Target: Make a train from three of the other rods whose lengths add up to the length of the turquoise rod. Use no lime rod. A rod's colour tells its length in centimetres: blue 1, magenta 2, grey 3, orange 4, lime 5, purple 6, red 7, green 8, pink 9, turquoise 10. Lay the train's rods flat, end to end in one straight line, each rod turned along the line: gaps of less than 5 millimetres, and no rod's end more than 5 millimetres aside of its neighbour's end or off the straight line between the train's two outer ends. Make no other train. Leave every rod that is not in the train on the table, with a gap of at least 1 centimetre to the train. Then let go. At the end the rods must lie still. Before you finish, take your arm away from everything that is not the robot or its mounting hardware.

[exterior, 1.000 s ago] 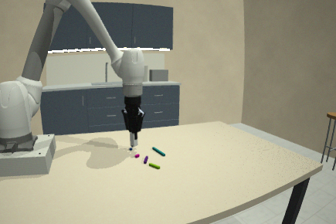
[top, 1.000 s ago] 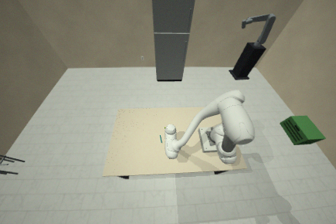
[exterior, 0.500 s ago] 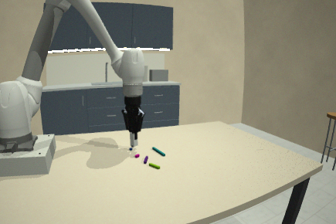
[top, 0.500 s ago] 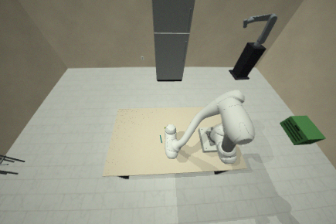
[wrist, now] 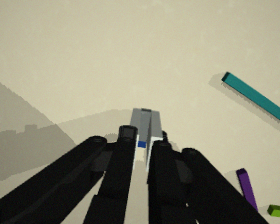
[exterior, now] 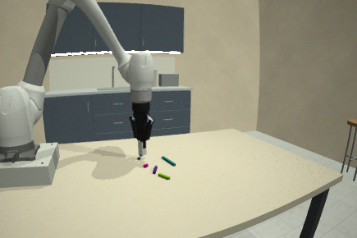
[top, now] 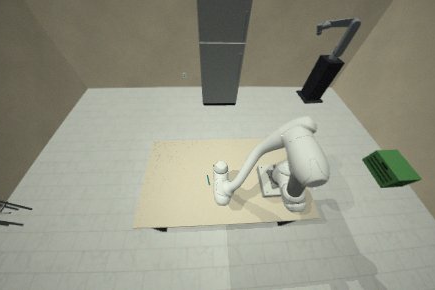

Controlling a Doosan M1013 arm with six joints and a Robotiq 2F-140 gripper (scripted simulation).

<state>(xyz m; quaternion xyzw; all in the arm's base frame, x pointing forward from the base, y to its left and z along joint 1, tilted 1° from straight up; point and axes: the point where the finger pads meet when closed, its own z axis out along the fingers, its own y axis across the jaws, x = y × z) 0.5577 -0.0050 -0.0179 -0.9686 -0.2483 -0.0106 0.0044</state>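
Note:
My gripper (exterior: 142, 153) (wrist: 144, 122) points down, fingertips just above the table. It is shut on a narrow grey rod (wrist: 146, 119), whose dark end shows between the pads; the exterior view does not show it clearly. The small blue rod (exterior: 139, 158) (wrist: 141, 144) lies on the table beside and below the fingertips. The magenta rod (exterior: 145, 165) lies near it and is hidden in the wrist view. The purple rod (exterior: 155, 169) (wrist: 246, 187) lies further along, at an angle to the lime rod (exterior: 164, 176) (wrist: 279, 210). The turquoise rod (top: 208, 180) (exterior: 168, 161) (wrist: 256, 98) lies apart.
The rods are on a pale table (top: 175, 200) (exterior: 123, 205). The arm's white base (exterior: 22, 176) stands on the table beyond the gripper's shadow. In the top view the arm covers most rods. A green crate (top: 391, 168) stands on the floor.

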